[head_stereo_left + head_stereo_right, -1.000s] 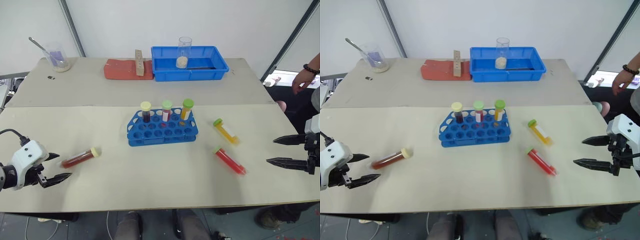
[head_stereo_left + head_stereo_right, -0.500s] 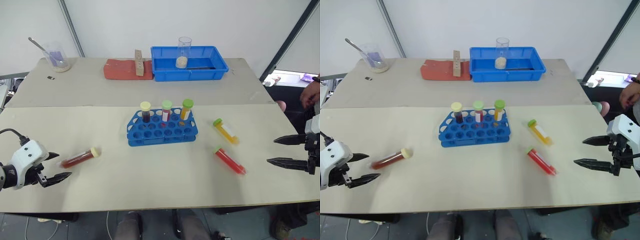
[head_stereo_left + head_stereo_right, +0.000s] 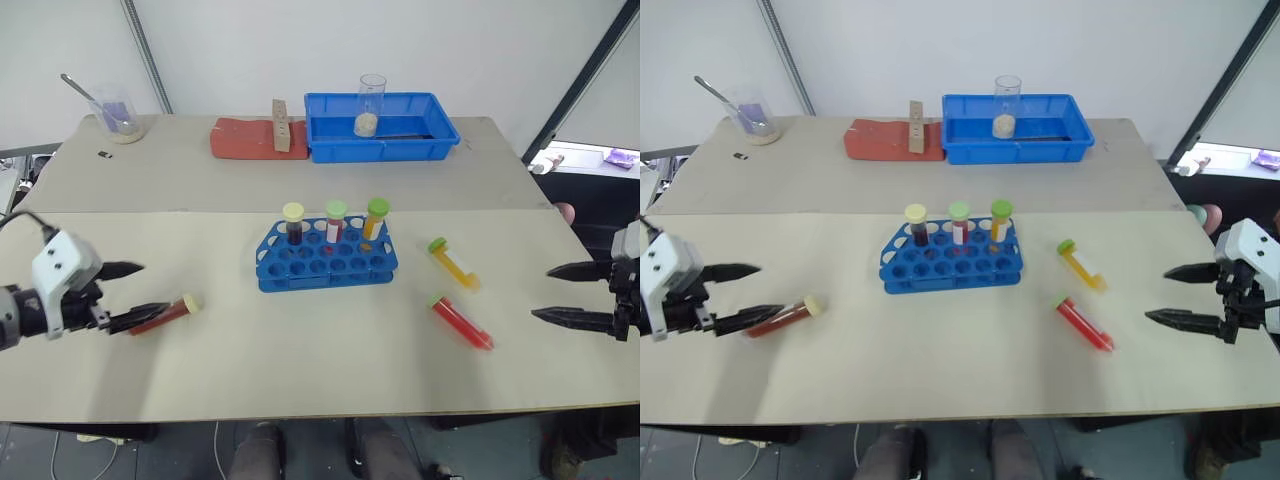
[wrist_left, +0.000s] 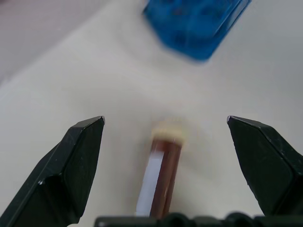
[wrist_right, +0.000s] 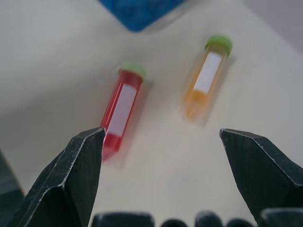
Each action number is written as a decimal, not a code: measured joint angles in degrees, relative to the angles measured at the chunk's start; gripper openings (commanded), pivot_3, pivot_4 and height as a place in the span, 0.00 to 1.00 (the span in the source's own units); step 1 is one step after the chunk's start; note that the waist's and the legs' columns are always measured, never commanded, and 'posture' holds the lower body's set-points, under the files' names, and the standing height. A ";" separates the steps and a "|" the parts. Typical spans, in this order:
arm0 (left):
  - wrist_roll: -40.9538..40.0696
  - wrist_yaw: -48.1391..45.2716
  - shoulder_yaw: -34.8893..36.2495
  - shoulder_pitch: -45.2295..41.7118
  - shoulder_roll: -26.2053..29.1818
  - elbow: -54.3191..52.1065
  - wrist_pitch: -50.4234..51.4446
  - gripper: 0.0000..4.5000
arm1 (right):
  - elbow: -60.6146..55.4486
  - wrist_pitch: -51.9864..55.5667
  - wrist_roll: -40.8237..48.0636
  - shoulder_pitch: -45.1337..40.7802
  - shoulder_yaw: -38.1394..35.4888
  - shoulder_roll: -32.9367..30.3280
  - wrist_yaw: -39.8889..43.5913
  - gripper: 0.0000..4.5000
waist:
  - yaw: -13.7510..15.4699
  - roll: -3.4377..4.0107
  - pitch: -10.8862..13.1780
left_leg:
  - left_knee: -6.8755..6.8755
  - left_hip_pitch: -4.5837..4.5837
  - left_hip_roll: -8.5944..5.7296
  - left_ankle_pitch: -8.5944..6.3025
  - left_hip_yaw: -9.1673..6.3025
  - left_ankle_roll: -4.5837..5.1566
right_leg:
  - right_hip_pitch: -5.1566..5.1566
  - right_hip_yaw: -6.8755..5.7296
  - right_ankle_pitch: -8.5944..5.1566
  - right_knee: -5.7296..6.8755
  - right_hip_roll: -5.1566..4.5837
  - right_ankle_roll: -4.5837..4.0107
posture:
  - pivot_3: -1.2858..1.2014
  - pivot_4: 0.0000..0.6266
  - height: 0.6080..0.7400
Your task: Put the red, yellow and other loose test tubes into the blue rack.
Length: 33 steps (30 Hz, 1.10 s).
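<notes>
L gripper [image 3: 135, 293] jaws wide over beige table [image 3: 300, 360], dark red tube [image 4: 163, 175] lying between its fingers. R gripper [image 3: 560, 294] also agape, red tube [image 5: 120, 111] & yellow tube [image 5: 206, 75] just ahead; blue rack [image 3: 327, 258] beyond, mid-table. White walls behind.

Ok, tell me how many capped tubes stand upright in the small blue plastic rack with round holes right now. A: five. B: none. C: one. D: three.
D: three capped tubes stand upright in the back row of the small blue plastic rack, with a pale yellow cap, a green cap and another green cap.
</notes>
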 measured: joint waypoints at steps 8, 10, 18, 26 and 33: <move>-2.92 1.93 -10.40 -9.31 -0.86 -9.33 3.59 0.99 | -4.69 10.04 -2.94 -14.65 15.48 0.18 -5.31 0.96 | -0.58 0.02 0.02 | 0.00 0.05 -0.01 0.01 -0.03 0.00 | 0.00 0.04 -0.01 0.08 0.07 -0.01 | 0.52 0.24 1.00; -2.22 3.62 -14.86 -11.87 -3.25 -10.63 3.94 0.99 | -1.68 14.71 -7.40 -23.76 24.39 3.27 -7.37 0.96 | -0.50 0.02 0.02 | 0.02 0.09 -0.02 0.01 -0.02 0.00 | 0.06 0.06 -0.02 0.06 0.06 -0.02 | 0.52 0.24 1.00; -2.02 9.49 -23.37 -18.35 -11.12 -14.64 4.41 0.99 | 26.95 19.77 -21.67 -47.77 42.97 19.82 -12.01 0.96 | -0.25 -0.01 0.05 | 0.18 -0.31 -0.12 0.02 -0.19 0.01 | -0.06 0.06 0.51 -0.03 0.11 0.16 | 0.52 0.24 1.00; -0.92 11.84 -27.92 -20.87 -14.24 -15.59 4.46 1.00 | 55.99 8.25 -31.31 -59.78 46.86 29.38 -13.41 0.90 | -0.29 -0.01 0.05 | 0.19 -0.42 -0.18 0.02 -0.22 0.01 | -0.02 0.06 0.58 -0.19 0.05 0.25 | 0.52 0.24 1.00; 0.93 12.72 -29.78 -21.31 -15.64 -15.74 4.19 1.00 | 67.88 1.87 -36.04 -62.30 46.65 33.18 -13.43 0.37 | -0.66 0.01 0.05 | 0.22 -0.34 -0.18 0.03 -0.25 0.01 | -0.01 0.07 0.60 -0.05 0.06 0.23 | 0.52 0.24 1.00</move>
